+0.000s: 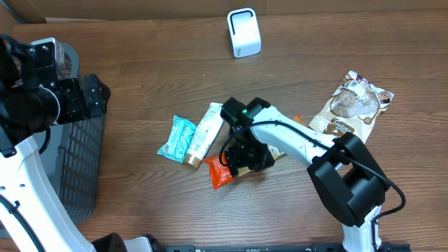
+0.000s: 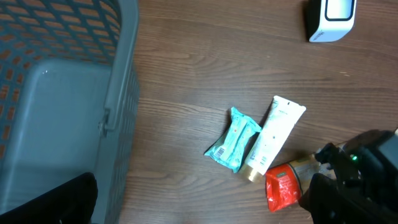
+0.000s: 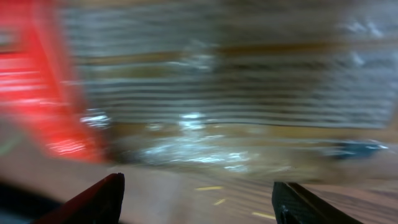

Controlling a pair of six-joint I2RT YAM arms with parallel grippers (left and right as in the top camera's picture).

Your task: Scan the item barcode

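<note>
Red packet near middle of counter, right gripper low over it, jaws spread wide, white scanner at twelve o'clock, left gripper at nine o'clock over grey basket, jaws wide, empty.

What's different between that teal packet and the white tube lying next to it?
The teal packet is short, crinkled and pillow-shaped; the white tube is longer, smooth and slim. The tube ends in a gold cap; the packet has crimped ends. Both lie flat on the wooden table, side by side, slanted alike.
</note>
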